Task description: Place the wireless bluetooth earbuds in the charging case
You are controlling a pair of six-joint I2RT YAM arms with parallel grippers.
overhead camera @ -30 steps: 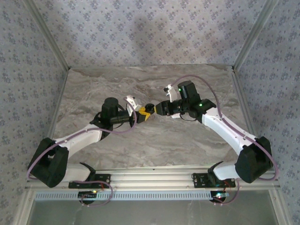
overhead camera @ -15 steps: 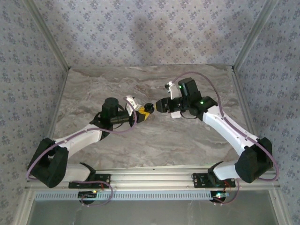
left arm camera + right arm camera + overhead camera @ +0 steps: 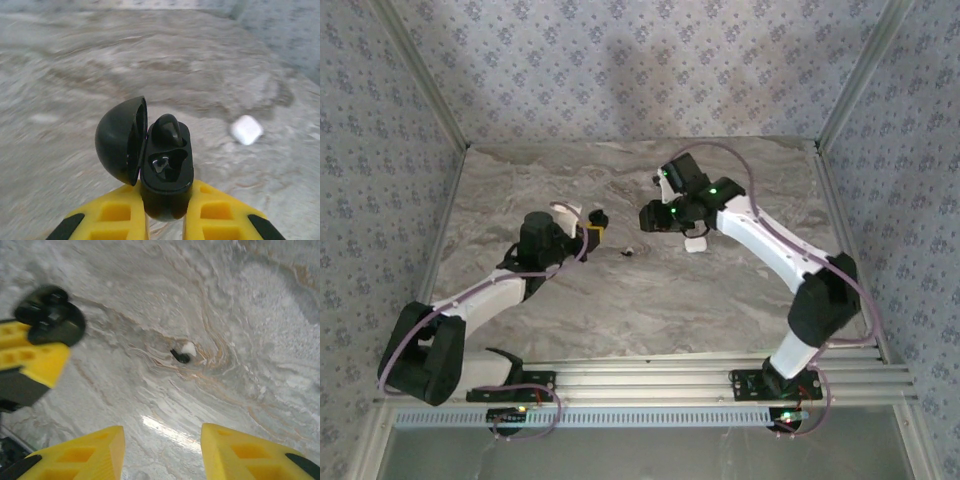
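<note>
My left gripper is shut on the open black charging case, its lid hinged to the left. One black earbud sits in the case's far slot; the near slot is bare. In the top view the case is held left of centre. Another earbud, black with a white tip, lies loose on the marble. My right gripper hangs open above the table, nothing between its fingers, a little right of the case.
A small white case lies on the marble to the right of the black one, under the right arm. The marble tabletop is walled by patterned panels, with a metal rail along its near edge.
The right gripper has opened a little wider and swung its arm toward the back. The left arm has moved left with the case. A loose earbud now shows on the table.
</note>
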